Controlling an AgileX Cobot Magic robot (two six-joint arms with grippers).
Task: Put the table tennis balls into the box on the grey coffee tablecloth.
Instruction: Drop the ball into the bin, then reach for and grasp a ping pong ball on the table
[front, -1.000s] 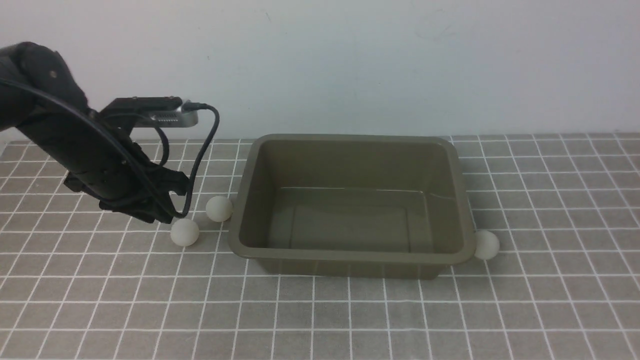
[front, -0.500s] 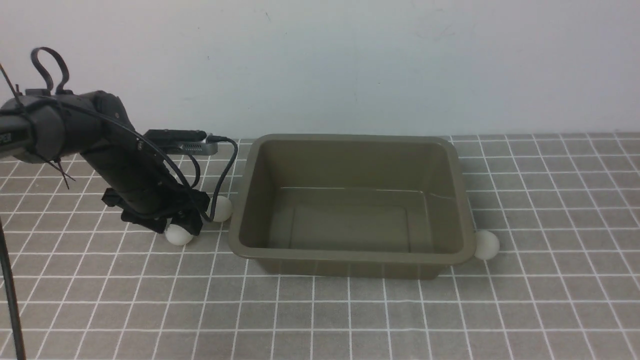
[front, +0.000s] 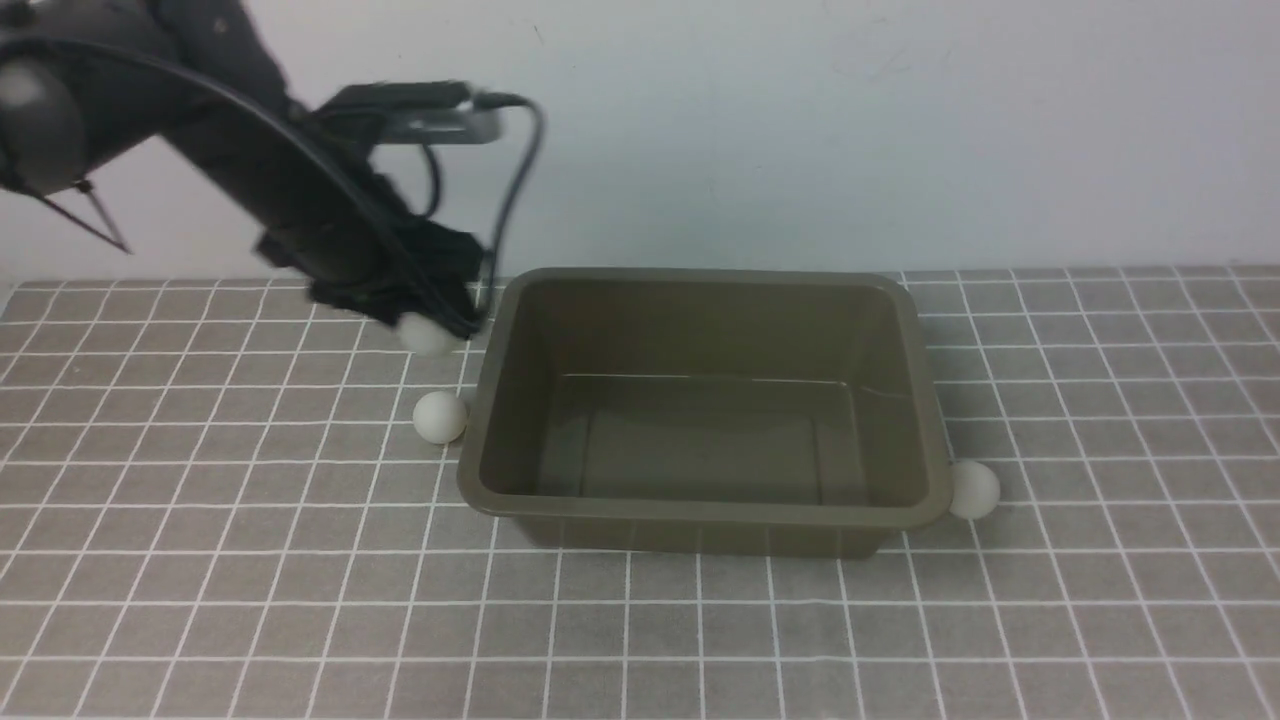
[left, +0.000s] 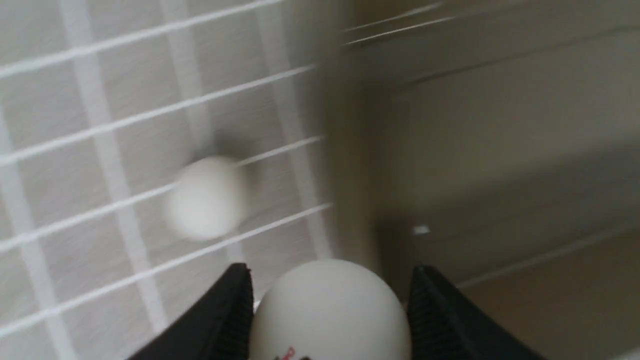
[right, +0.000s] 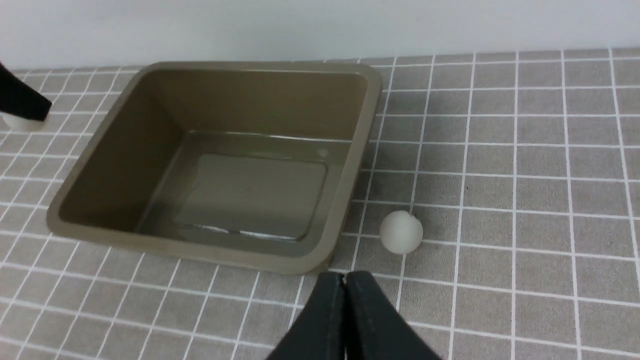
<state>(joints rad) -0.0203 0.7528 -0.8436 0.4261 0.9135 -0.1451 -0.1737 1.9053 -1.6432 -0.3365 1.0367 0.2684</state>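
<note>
My left gripper (front: 430, 325) is shut on a white table tennis ball (front: 428, 337), lifted just outside the left rim of the olive-brown box (front: 905, 400). The left wrist view shows that ball (left: 330, 310) gripped between both black fingers (left: 225, 315), beside the box wall (left: 450, 125). A second ball (front: 439, 416) lies on the grey coffee tablecloth (front: 200, 560) against the box's left side. A third ball (front: 973, 489) rests by the box's front right corner, also in the right wrist view (right: 401, 231). My right gripper (right: 344, 280) is shut and empty, held above the cloth near that corner. The box (right: 120, 150) is empty.
A plain pale wall (front: 800, 130) rises right behind the box. The checked cloth covers the whole tabletop. A cable (front: 515, 180) loops from my left wrist camera.
My left gripper closed on the front left ball, then lifted it up and toward the box's left rim. The other two balls stayed put, and the right gripper moved slightly.
</note>
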